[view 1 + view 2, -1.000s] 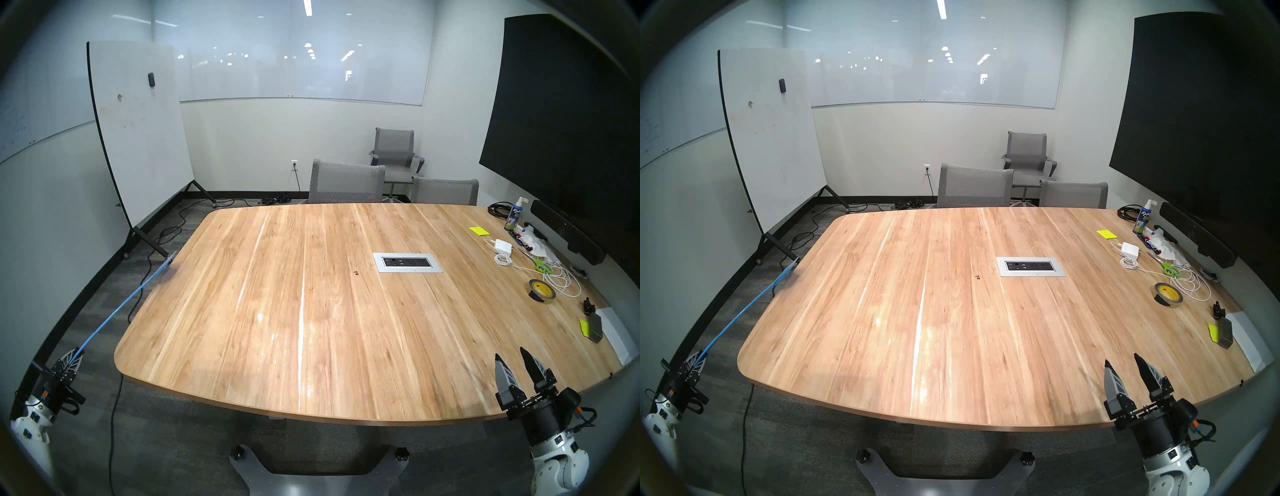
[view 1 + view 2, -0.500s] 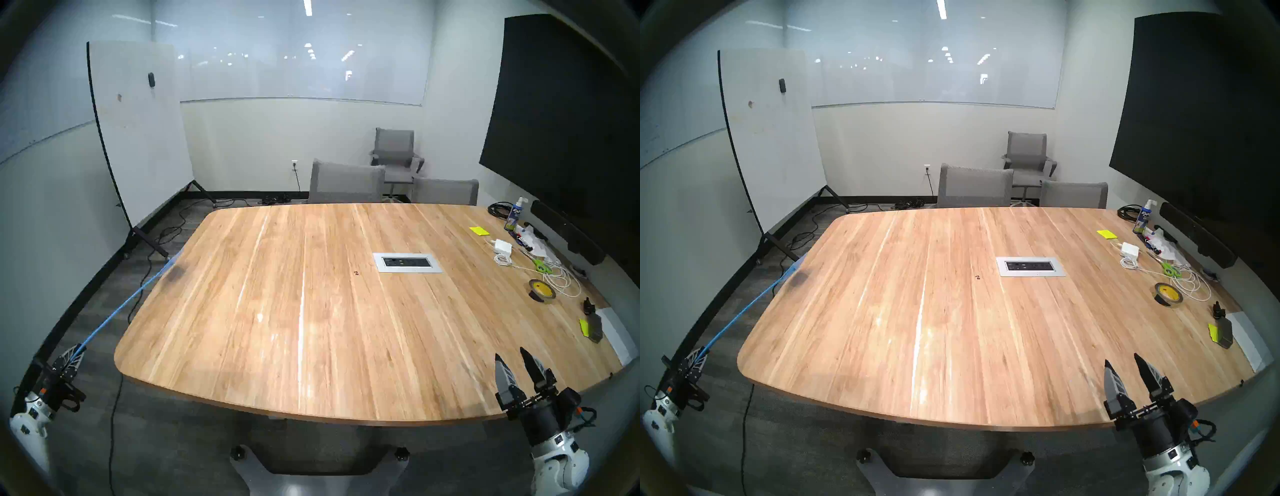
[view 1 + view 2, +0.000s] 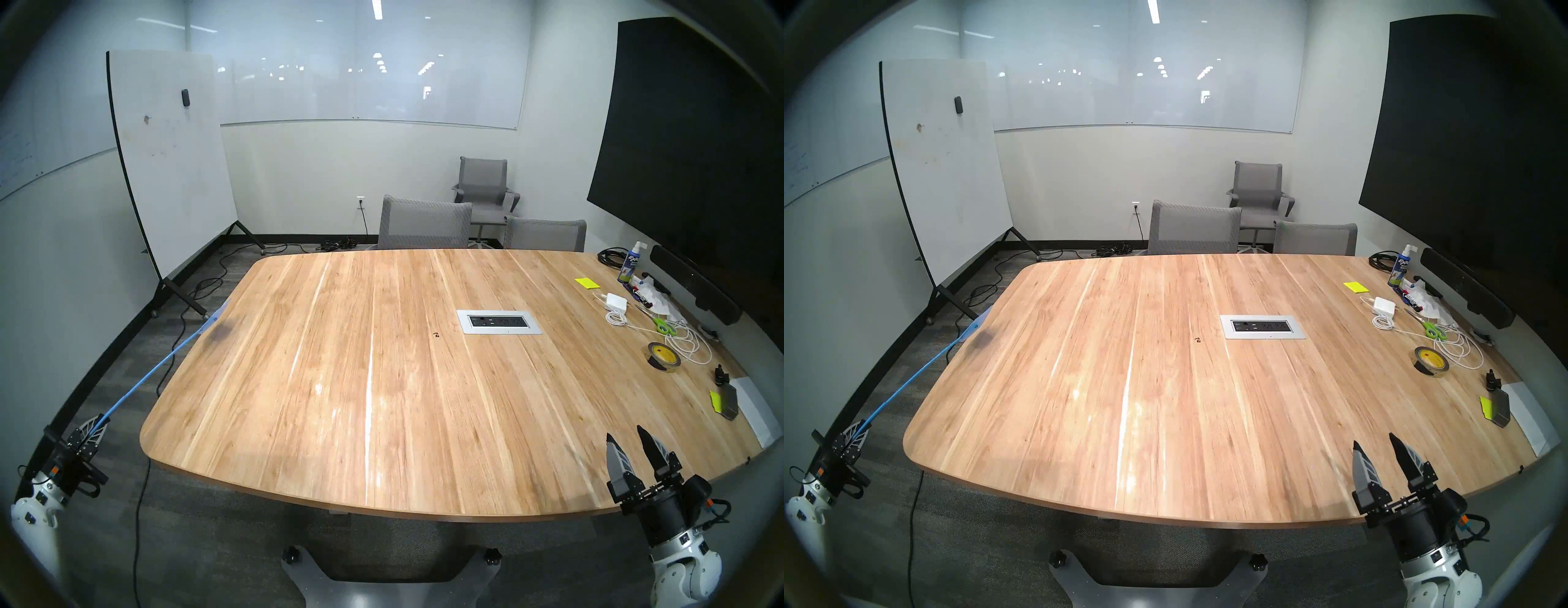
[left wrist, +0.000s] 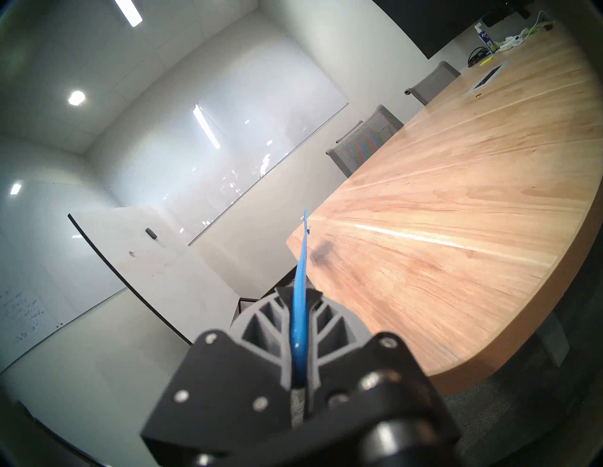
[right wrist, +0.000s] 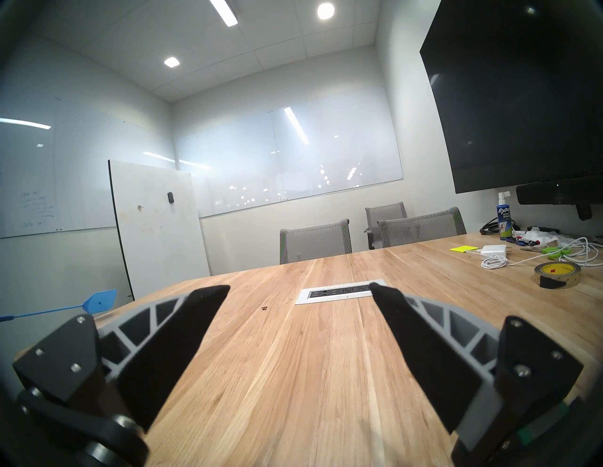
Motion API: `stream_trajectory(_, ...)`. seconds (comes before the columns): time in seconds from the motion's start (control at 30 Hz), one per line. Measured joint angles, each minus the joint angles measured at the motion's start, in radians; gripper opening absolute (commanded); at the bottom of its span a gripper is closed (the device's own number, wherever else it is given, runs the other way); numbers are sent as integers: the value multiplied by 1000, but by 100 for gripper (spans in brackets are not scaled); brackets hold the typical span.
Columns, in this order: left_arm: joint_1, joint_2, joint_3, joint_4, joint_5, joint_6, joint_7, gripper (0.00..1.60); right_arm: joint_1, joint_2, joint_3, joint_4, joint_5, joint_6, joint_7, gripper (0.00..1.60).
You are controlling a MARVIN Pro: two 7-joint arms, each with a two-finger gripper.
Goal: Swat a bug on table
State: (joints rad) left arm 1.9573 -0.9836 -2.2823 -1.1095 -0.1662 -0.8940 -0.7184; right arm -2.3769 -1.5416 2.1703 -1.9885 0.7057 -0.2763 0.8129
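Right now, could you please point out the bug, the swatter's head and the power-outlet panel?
bug (image 3: 435, 334): head left view, on its dark body.
swatter head (image 5: 100, 301): right wrist view, middle of the blue blade.
power-outlet panel (image 3: 499, 321): head left view, on its dark socket strip.

glossy light wood-plank table (image 3: 382, 382), brushed grey metal outlet panel (image 3: 499, 322), thin blue plastic swatter (image 3: 148, 375)

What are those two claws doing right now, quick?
Left gripper: shut on the blue fly swatter.
Right gripper: open, holding nothing.
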Motion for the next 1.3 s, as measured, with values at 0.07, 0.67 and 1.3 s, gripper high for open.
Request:
stream_trajectory(0.07,-31,15,32,-9,14,26,11,0,0,0,0,0,0,0,0,160)
stream_trajectory(0.67,-231,85,184,-52,69,161,109,0,3,-1,1,1,-1,0,3,160)
stream_trajectory(1.3,-337,93,209,-145,124,153,163,0,3,-3,2,0,-2,1,4,160)
